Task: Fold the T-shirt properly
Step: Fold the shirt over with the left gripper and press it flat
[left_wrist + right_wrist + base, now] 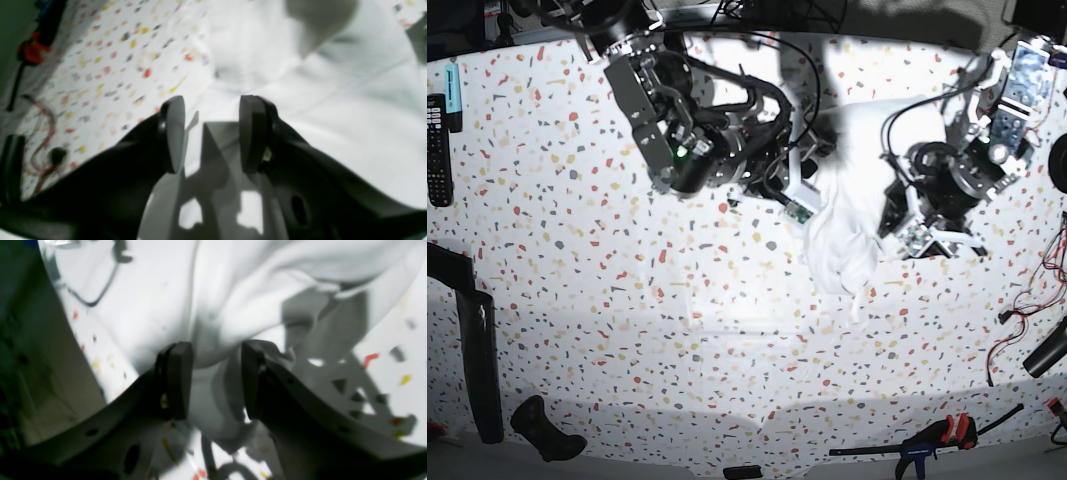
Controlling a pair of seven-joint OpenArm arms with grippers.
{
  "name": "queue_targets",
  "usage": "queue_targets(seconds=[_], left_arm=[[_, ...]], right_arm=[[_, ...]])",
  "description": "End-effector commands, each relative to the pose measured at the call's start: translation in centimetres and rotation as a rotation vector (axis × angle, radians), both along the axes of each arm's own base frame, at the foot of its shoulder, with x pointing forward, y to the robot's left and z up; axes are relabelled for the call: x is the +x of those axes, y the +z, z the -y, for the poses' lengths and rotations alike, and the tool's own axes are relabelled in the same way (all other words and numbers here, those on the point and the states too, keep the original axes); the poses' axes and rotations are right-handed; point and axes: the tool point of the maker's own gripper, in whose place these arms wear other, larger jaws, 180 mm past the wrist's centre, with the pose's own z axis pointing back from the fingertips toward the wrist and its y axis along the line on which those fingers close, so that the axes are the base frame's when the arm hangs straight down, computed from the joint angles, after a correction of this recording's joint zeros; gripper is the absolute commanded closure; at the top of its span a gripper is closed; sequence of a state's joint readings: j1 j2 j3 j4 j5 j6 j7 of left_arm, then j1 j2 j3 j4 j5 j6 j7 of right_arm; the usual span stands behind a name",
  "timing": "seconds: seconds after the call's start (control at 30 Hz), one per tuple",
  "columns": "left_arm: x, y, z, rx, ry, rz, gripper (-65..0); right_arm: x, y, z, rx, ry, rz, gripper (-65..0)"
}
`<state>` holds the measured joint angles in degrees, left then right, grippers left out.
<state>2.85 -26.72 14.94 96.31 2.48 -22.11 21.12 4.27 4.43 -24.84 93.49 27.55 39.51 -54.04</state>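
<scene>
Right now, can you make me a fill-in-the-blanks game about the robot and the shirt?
1. The T-shirt is the colour ____.
2. The table is white with coloured ____.
3. The T-shirt lies bunched up between the robot's two ____.
4. In the right wrist view, cloth lies below the open pads of the right end effector, so the shirt is not yet ____.

Missing words: white; speckles; arms; folded

The left wrist view showed the pads open, so I could tell that the left pincer (211,133) wasn't gripping the T-shirt (845,215).
</scene>
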Motion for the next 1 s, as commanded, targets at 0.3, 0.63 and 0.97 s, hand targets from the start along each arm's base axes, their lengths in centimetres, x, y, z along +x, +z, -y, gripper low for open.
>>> queue_targets(seconds=[0.3, 0.63, 0.97], left_arm=[[0.6, 5.1, 1.0, 0.000, 0.059, 0.045, -25.4], [-0.7, 7.5, 0.1, -0.167, 0.321, -0.015, -25.4], [-5.1, 3.4, 2.8, -0.359, 0.533, -0.116, -25.4]], right_arm=[[7.5, 6.5, 7.6, 0.075, -0.301, 0.183, -23.4], [9.8, 7.4, 21.2, 0.062, -0.646, 0.149, -23.4], [9.5, 9.3, 27.7, 0.094, -0.784, 0.174, -23.4]])
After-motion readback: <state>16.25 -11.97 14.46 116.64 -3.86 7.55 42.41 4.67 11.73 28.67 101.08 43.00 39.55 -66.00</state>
